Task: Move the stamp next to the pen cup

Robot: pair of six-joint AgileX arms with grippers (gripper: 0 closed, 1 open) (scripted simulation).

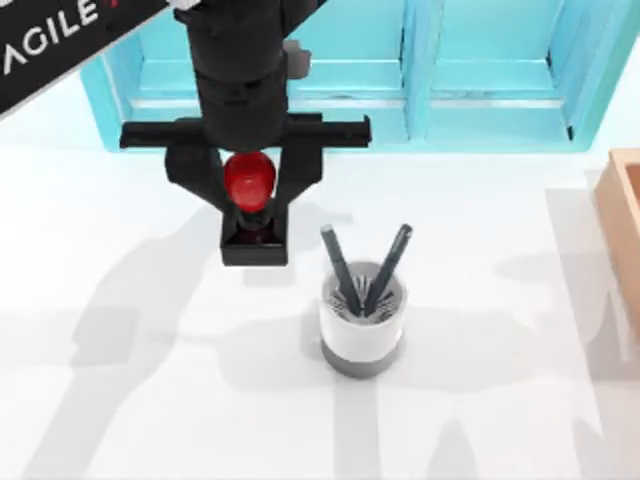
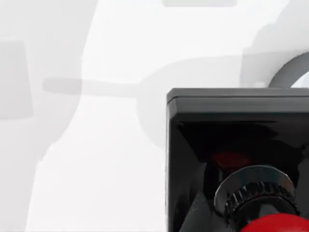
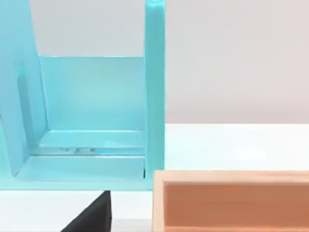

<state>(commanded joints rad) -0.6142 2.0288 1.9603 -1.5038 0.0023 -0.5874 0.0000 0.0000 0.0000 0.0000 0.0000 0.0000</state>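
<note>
The stamp (image 1: 254, 215) has a black square base and a glossy red knob, and it stands left of and slightly behind the pen cup (image 1: 362, 318). My left gripper (image 1: 250, 195) comes down from the back with its two black fingers closed on the stamp below the red knob. In the left wrist view the stamp (image 2: 231, 145) looms close, and the grey band of the pen cup (image 2: 289, 72) curves in just beyond it. The cup is white with a grey bottom band and two dark pens in a V. My right arm is parked off the table's right side.
A turquoise shelf unit (image 1: 400, 80) runs along the back, just behind the left gripper. A wooden box (image 1: 622, 215) sits at the right edge and appears again in the right wrist view (image 3: 231, 200), beside the shelf (image 3: 96, 111) and a dark wedge (image 3: 91, 220).
</note>
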